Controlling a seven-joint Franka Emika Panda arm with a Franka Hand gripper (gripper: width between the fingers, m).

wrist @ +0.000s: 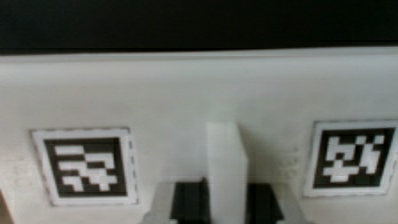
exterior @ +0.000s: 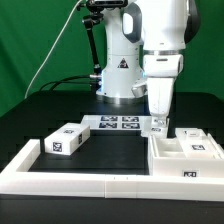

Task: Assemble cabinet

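Observation:
The cabinet's big white box (exterior: 178,158) lies open side up at the exterior view's right, with smaller tagged white parts (exterior: 198,146) in or on it. A small tagged white box part (exterior: 62,141) lies apart at the exterior view's left. My gripper (exterior: 158,127) points straight down at the big box's far left edge. In the wrist view a white panel (wrist: 178,100) with two tags fills the picture, and a thin upright white wall (wrist: 222,160) runs between my dark fingers (wrist: 187,203). The fingers lie against both sides of that wall, so the gripper (wrist: 222,205) is shut on it.
The marker board (exterior: 115,123) lies flat on the black table behind the parts, in front of the arm's base. The long white rail frame (exterior: 70,178) borders the table's front and left. A green backdrop and cables stand behind.

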